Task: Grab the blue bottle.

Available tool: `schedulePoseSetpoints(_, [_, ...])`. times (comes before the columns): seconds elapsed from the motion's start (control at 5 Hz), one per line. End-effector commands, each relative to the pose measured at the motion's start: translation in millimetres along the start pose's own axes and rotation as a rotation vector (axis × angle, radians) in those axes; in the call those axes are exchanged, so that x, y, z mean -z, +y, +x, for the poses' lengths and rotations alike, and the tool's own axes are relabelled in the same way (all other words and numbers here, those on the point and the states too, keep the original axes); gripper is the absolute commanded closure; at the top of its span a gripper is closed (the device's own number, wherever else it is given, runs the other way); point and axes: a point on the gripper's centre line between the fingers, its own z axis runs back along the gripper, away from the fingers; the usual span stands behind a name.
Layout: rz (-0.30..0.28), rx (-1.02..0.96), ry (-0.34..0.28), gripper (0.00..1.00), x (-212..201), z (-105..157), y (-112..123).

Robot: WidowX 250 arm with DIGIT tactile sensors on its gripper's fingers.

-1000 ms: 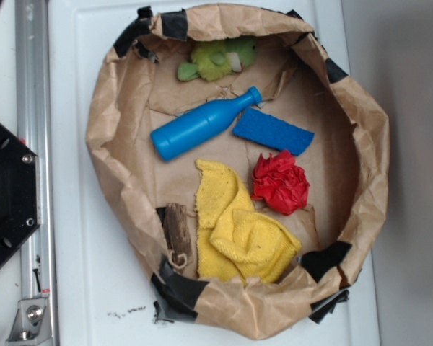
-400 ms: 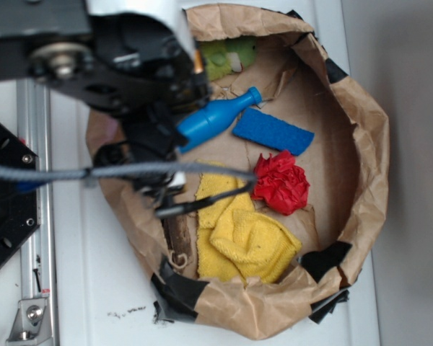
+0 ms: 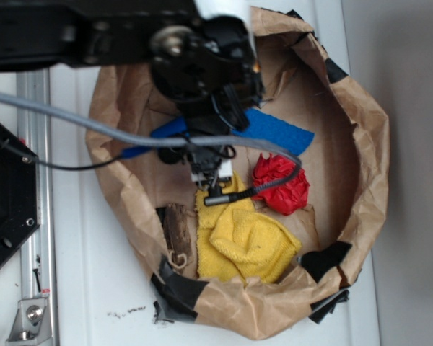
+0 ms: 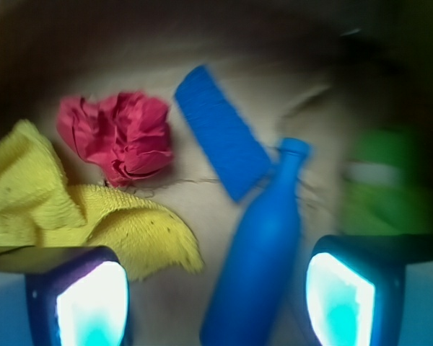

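Blue bottle, one only, lay on the brown paper floor of the paper bowl, its capped neck pointing toward one o'clock in the wrist view, its body between the two fingers of the claw. The claw hung wide apart and held nothing. Around the bottle were one flat blue pad at eleven o'clock, one red paper ball, one yellow cloth, one blurred green toy and one wooden stick.
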Motion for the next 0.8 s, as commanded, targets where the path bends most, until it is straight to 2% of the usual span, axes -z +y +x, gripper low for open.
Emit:
schedulePoseSetpoints(0.0, [0.033,0.234,0.144,0.0,37.2,13.9,3.3])
schedulePoseSetpoints(0.2, [0.208,0.34,0.204,0.0,24.7,13.5,12.0])
schedulePoseSetpoints(0.4, [0.29,0.378,0.196,0.74,6.3,12.6,19.3])
schedulePoseSetpoints(0.6, [0.289,0.365,0.178,1.0,-4.9,8.0,24.5])
